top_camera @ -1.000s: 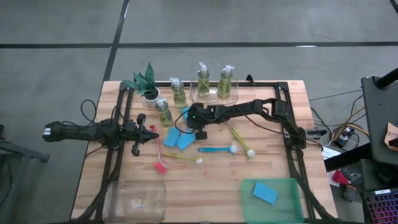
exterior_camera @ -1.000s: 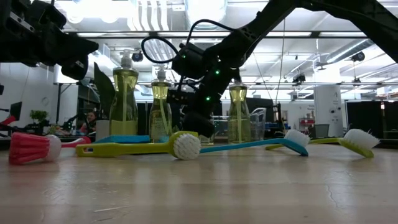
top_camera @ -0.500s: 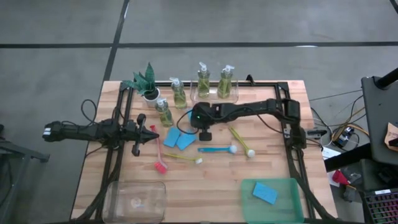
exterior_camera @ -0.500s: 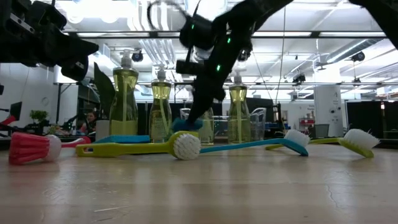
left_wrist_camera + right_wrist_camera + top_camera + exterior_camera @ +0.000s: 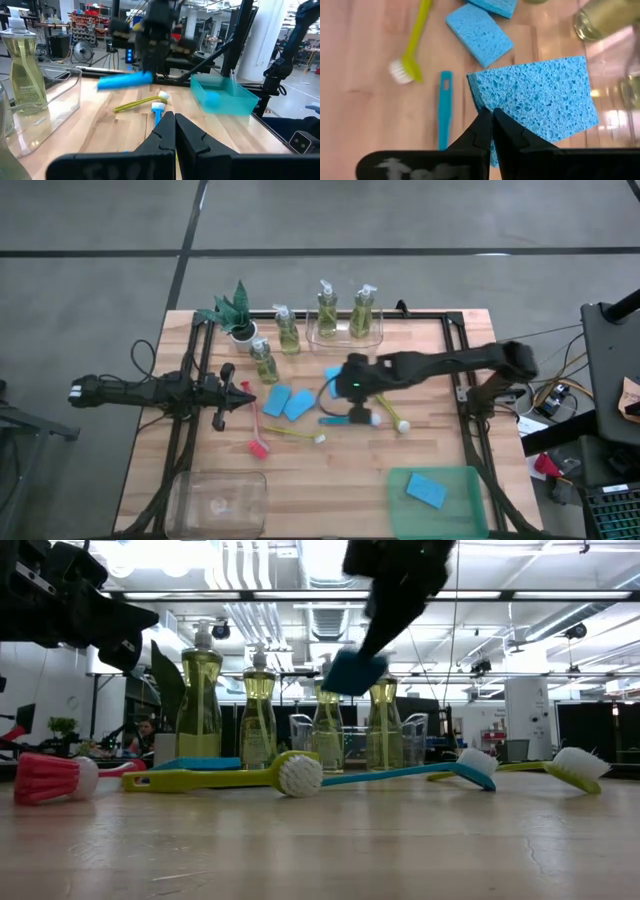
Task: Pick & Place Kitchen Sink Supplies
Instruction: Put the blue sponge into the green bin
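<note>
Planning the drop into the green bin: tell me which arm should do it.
Right. Its gripper already holds a blue sponge above the table, on the green bin's side. The left gripper sits shut and empty at the far side.

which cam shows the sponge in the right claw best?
Right wrist view: the held sponge is large near the middle, pinched at its edge by the right claw. The low view shows it lifted clear above the table, tilted, its broad face showing. The left wrist view shows it blurred. In the high view it is a small blue patch.

Brushes (image 5: 385,405) clutter centre; bare wood (image 5: 330,465) before bins.
</note>
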